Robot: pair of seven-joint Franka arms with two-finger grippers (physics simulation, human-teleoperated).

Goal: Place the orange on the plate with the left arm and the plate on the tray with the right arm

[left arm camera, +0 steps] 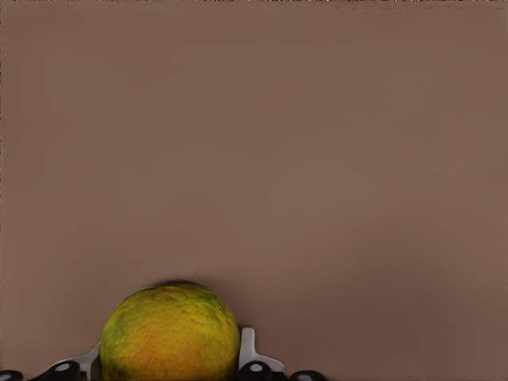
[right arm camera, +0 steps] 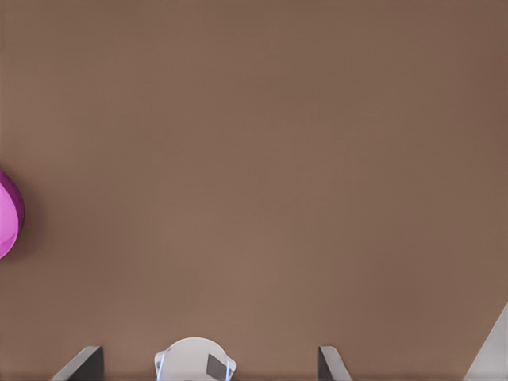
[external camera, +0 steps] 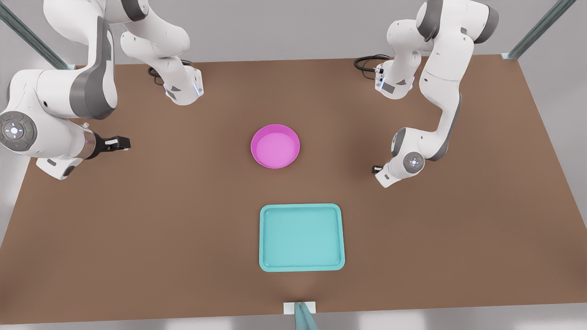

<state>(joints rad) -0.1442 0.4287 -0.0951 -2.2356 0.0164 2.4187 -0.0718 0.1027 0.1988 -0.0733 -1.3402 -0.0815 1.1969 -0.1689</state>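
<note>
The orange (left arm camera: pixel 171 337) sits between the fingers (left arm camera: pixel 248 348) of my left gripper, which press against both its sides just above the brown table. In the front view that left gripper (external camera: pixel 377 169) hangs low at the front view's right, and its wrist hides the fruit. The pink plate (external camera: pixel 275 146) lies at the table's middle, holding nothing; its rim also shows in the right wrist view (right arm camera: pixel 6 214). The teal tray (external camera: pixel 301 237) lies nearer the front edge, bare. My right gripper (external camera: pixel 123 143) waits high at the front view's left, its fingers (right arm camera: pixel 83 363) spread wide apart.
Both arm bases (external camera: pixel 183 89) (external camera: pixel 394 85) stand at the table's back with black cables (external camera: pixel 367 62) beside them. A small white mount (external camera: pixel 300 308) sits at the front edge. Bare brown tabletop (external camera: pixel 435 238) surrounds plate and tray.
</note>
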